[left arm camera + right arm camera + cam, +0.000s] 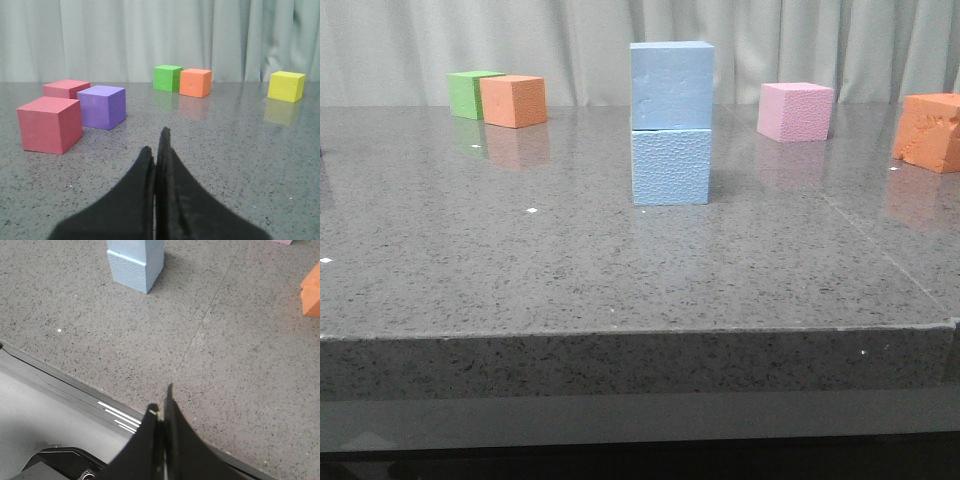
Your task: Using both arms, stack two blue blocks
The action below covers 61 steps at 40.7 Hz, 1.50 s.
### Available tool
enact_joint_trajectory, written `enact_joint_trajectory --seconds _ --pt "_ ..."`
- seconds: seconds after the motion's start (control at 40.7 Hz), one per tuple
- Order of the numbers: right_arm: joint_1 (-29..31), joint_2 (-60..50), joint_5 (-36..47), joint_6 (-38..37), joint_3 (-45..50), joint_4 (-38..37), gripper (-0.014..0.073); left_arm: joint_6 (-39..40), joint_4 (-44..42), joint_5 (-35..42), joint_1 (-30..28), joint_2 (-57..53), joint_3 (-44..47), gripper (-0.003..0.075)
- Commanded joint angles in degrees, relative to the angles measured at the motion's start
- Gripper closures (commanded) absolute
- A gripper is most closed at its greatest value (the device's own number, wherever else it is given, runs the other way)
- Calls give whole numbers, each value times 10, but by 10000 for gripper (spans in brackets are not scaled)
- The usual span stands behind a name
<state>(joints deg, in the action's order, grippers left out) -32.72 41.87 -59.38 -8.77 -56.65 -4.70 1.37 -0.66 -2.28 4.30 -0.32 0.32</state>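
Both grippers, left (156, 150) and right (161, 412), have their fingers pressed together, holding nothing. At the front view's upper centre, one blue block (671, 86) sits squarely on the other (670, 167) on the table (520, 270). A pink cube (795, 111) stands well to their right, with orange (513, 101) and green (471, 93) cubes at upper left.

front: low, table-level, faces curtain | wrists: low left, high right | shared: blue blocks (671, 123) front/right

Two blue blocks (671, 125), two orange cubes (514, 101), two red cubes (50, 124), and one each green (472, 94), pink (795, 111), purple (102, 106), yellow (286, 86).
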Motion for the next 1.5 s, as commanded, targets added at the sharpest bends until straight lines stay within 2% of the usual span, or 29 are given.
enact_joint_trajectory --seconds 0.0,1.032,1.229,1.376,1.474 --pt "3 -3 30 5 -14 -11 662 -3 0 50 -1 -11 1 741" --pt "3 -13 35 5 -7 -10 662 -3 16 50 -1 -11 1 741" --pt "94 -110 91 27 67 -4 658 -3 16 50 0 -10 1 741" --pt "183 -204 183 169 180 61 657 -3 16 50 0 -10 1 741" --pt "240 -271 271 199 261 91 659 -3 16 50 0 -10 1 741"
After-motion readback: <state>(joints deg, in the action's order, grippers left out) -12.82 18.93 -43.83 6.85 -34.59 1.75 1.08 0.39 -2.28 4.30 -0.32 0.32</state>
